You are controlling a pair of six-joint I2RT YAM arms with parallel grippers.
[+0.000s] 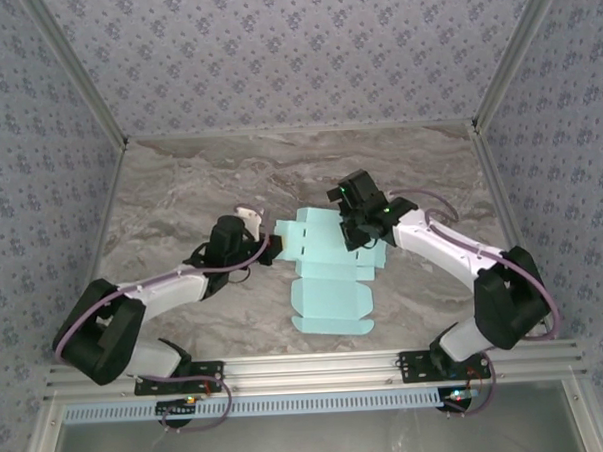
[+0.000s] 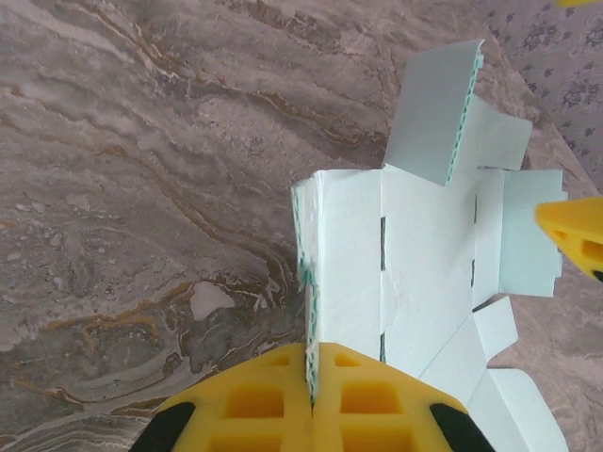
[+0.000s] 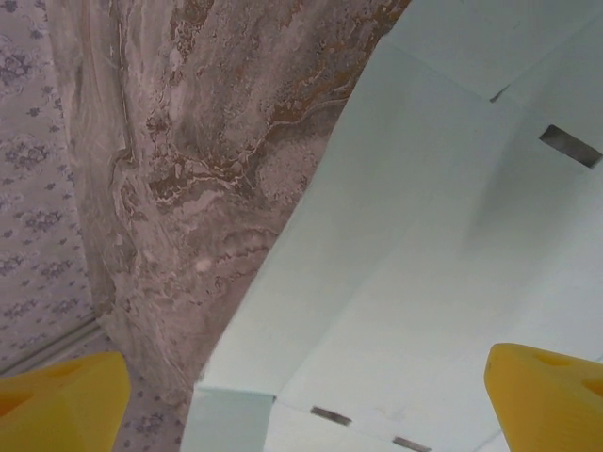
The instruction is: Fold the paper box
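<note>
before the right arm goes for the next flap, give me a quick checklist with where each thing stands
1. left fingers shut on an edge of the paper box: ok.
2. right fingers open wide, with card below and between them: ok.
3. right fingers touching the card: cannot tell.
4. one flap raised off the table: ok.
5. box fully folded: not ok, the near panels lie flat on the table.

table (image 1: 179,181): grey-brown marble pattern | walls (image 1: 274,47): floral print | rail (image 1: 318,366): near edge
</note>
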